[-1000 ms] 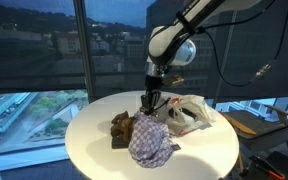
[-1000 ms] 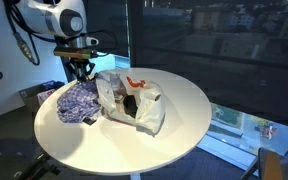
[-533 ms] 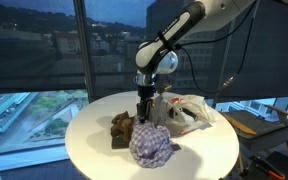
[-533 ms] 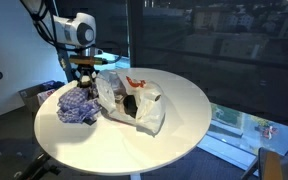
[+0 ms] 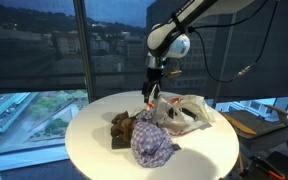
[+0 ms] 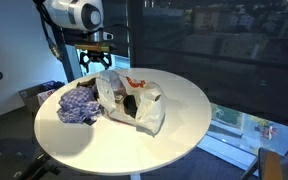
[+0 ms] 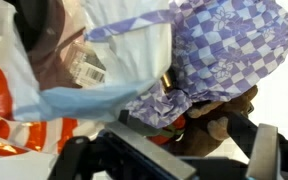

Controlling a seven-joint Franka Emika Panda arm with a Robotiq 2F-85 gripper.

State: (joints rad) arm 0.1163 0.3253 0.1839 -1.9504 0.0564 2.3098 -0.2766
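Observation:
A purple-and-white checkered cloth (image 5: 152, 145) (image 6: 79, 103) (image 7: 229, 40) lies bunched on the round white table (image 5: 94, 150), draped partly over a brown plush toy (image 5: 120, 126) (image 7: 219, 105). Something red (image 7: 162, 124) peeks out under the cloth's edge. A crumpled white plastic bag with orange print (image 5: 186, 112) (image 6: 136, 100) (image 7: 34, 70) lies beside them. My gripper (image 5: 152, 93) (image 6: 92, 62) (image 7: 184, 135) hangs above the spot where cloth and bag meet. Its dark fingers (image 7: 244, 128) stand wide apart and hold nothing.
The table (image 6: 184, 125) stands next to large windows (image 5: 44, 50) with a night city view. Cables (image 5: 239, 70) trail from the arm. A chair back (image 6: 274, 165) and a box (image 6: 29, 97) stand near the table's edge.
The jaws have gone from nearly shut to wide open. The gripper dipped to the cloth, then lifted clear, leaving the cloth on the table.

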